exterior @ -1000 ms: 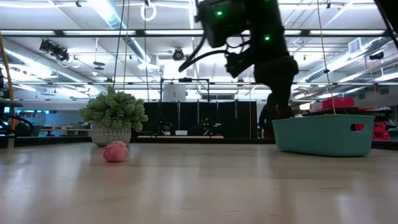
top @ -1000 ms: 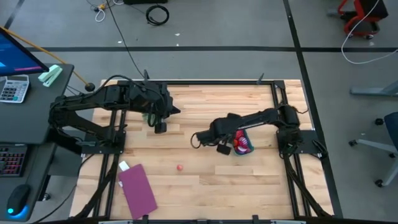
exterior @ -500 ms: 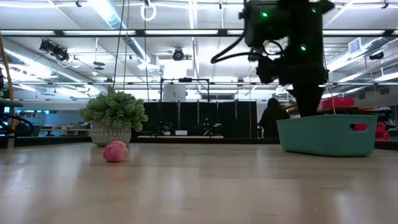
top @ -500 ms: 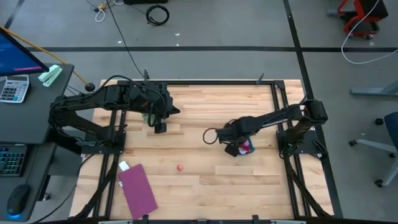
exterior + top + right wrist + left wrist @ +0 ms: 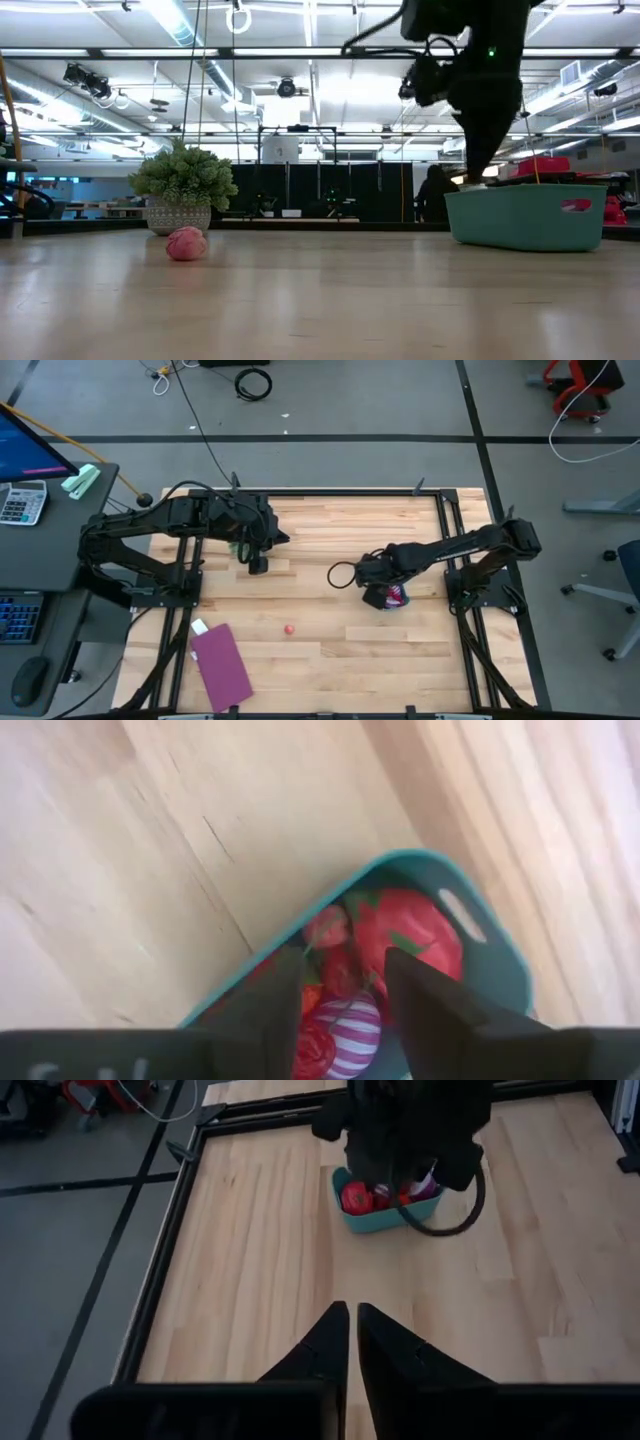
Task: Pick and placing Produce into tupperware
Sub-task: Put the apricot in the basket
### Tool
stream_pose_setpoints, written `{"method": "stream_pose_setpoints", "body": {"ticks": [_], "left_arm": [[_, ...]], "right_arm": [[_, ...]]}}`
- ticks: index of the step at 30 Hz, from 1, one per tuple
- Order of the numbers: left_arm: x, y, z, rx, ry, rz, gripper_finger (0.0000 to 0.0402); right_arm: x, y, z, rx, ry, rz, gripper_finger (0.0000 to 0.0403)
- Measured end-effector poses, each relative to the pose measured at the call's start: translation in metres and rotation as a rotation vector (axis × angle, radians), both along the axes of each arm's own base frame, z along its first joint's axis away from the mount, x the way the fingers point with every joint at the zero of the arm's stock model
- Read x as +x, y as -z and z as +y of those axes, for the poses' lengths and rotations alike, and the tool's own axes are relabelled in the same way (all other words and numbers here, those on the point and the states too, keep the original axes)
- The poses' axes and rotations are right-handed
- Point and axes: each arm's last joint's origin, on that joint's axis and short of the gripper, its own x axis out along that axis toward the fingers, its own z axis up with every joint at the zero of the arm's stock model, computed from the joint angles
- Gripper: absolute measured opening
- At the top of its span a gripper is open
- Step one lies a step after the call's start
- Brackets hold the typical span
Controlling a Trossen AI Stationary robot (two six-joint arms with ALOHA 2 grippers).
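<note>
The teal tupperware [image 5: 480, 935] stands on the table's right half [image 5: 525, 215] and holds red produce [image 5: 405, 935] and a purple striped ball [image 5: 345, 1025]. My right gripper [image 5: 343, 995] hangs open just above it [image 5: 385, 597], fingers pointing down, with nothing between them. One pink piece of produce [image 5: 186, 243] lies loose on the wood near the table's middle [image 5: 288, 629]. My left gripper [image 5: 352, 1340] is shut and empty, raised over the far left of the table [image 5: 258, 563].
A potted green leafy clump [image 5: 182, 190] stands at the far left under my left arm. A flat purple rectangle [image 5: 220, 663] lies at the near left with a small white piece [image 5: 199, 627] beside it. Bare wood lies between the loose produce and the tub.
My right gripper has stayed over the tupperware, and it has tipped from slanting to pointing nearly straight down.
</note>
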Motion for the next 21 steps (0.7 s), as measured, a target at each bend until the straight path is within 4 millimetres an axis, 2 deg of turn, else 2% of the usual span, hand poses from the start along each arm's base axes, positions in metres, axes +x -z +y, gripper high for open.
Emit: {"method": "stream_pose_setpoints", "body": {"ticks": [7,10,15,21], "left_arm": [[-0.007,0.009,-0.003,-0.084,-0.056,0.104,0.0025],[-0.008,0.024,-0.011,-0.109,-0.054,0.172,0.0024],[-0.005,0.070,-0.036,-0.179,-0.044,0.282,0.0039],[-0.004,0.144,-0.075,-0.207,0.060,0.289,0.0068]], "right_arm": [[-0.006,-0.021,0.001,0.014,0.032,-0.125,0.0159],[-0.004,-0.028,0.002,-0.017,0.069,-0.213,0.0154],[0.005,-0.036,0.004,-0.156,0.049,-0.343,0.0148],[0.010,-0.039,0.005,-0.200,-0.014,-0.381,0.0146]]}}
